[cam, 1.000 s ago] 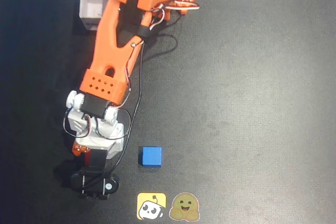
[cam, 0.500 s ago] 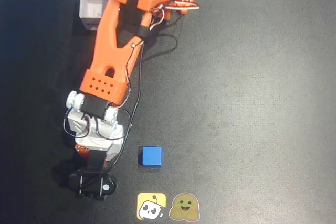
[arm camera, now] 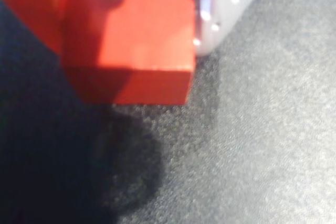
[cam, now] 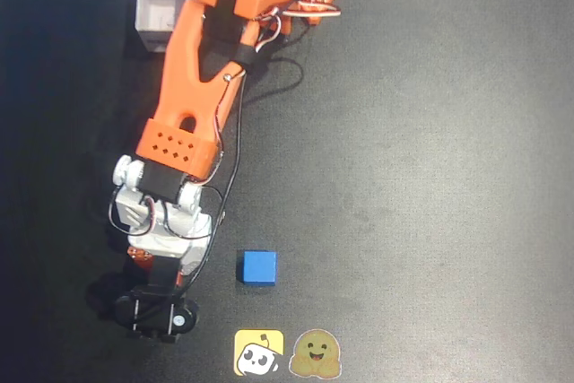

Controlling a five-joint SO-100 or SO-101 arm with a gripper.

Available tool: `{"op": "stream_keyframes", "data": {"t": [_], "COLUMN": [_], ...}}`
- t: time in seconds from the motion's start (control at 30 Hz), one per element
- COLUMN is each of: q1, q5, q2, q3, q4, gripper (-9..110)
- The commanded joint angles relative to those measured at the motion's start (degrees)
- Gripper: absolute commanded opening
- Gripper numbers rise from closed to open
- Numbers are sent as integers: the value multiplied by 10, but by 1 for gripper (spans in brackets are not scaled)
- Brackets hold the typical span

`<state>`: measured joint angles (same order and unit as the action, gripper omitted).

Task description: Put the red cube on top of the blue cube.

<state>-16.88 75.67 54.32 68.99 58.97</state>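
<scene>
In the wrist view the red cube (arm camera: 131, 40) fills the top left, pinched between an orange finger (arm camera: 31, 9) on its left and a white finger (arm camera: 220, 3) on its right. My gripper (arm camera: 128, 30) is shut on it, at or just above the dark mat; I cannot tell which. In the overhead view the gripper (cam: 148, 262) is at the lower left, under the white wrist, and the cube is mostly hidden there. The blue cube (cam: 258, 268) sits alone on the mat, to the right of the gripper and apart from it.
A white open box (cam: 161, 8) stands at the top left beside the orange arm (cam: 193, 69). Two stickers, a yellow one (cam: 259, 352) and a tan one (cam: 316, 353), lie at the bottom edge below the blue cube.
</scene>
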Motion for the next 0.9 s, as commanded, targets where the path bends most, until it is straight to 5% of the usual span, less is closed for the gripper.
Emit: {"op": "stream_keyframes", "data": {"t": [0.0, 0.87], "q1": [6, 18], "q5": [14, 83], "q2": [25, 147], "q3": [-22, -70], "q4": [10, 138], "gripper": [6, 6]}}
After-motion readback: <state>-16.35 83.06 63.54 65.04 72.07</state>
